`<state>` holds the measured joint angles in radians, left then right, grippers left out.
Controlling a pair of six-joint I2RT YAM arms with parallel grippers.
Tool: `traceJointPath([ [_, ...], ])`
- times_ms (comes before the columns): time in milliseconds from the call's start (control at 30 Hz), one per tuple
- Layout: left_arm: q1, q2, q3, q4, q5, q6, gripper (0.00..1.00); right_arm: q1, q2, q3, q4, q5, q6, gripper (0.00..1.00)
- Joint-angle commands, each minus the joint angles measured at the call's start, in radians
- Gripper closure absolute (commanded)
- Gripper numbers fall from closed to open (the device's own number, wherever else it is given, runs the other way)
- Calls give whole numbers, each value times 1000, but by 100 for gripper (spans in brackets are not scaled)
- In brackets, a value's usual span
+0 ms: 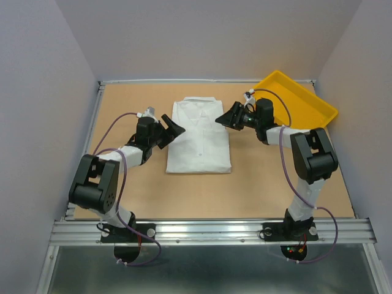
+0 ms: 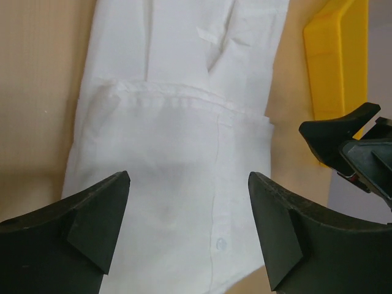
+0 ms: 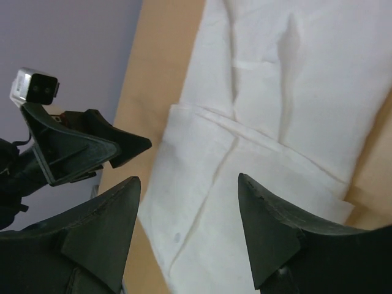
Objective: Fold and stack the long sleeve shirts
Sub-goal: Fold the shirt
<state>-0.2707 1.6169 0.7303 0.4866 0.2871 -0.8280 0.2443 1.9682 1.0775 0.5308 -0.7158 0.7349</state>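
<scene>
A thin white long sleeve shirt (image 1: 199,136), folded into a smooth rectangle with its collar at the far end, lies mid-counter (image 1: 257,184). The left fingers (image 1: 169,130) and right fingers (image 1: 231,116) flank it, both spread wide and holding nothing. A glossy yellow plastic tray (image 1: 303,104) sits at the far right corner.

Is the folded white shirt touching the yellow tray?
Apart. The top external view shows bare table between the white shirt and the yellow tray.

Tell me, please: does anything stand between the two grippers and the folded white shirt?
Nothing visible does. The left gripper and the right gripper hang at opposite sides of the white shirt, jaws open, with no object between them and it. The yellow tray sits at the far right corner, aside from both.
</scene>
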Motion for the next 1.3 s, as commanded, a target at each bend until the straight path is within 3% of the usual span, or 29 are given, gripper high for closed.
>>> traceJointPath([
  [0,-53,-176,-63,-43,-17,17,10,53,-169,-79,35,-48,44,30],
  [233,-74,-281,-212,-10,-31,-19,15,199,-177,-154,76,27,83,30],
  [400,-74,-152,-232,64,-28,-29,16,234,-39,-206,276,59,169,31],
  [533,-73,-58,-275,128,-23,-95,16,234,46,-218,298,85,141,31],
  [667,-71,-106,-338,162,-45,-126,16,231,60,-218,287,92,112,31],
  [933,-82,-372,-321,12,-63,-92,16,231,-161,-183,29,122,-5,31],
  [1133,-137,-465,-281,-49,-40,-98,18,231,-328,-296,17,99,43,31],
  [1267,-199,-421,-235,-46,-60,-96,19,231,-387,-419,70,134,67,31],
])
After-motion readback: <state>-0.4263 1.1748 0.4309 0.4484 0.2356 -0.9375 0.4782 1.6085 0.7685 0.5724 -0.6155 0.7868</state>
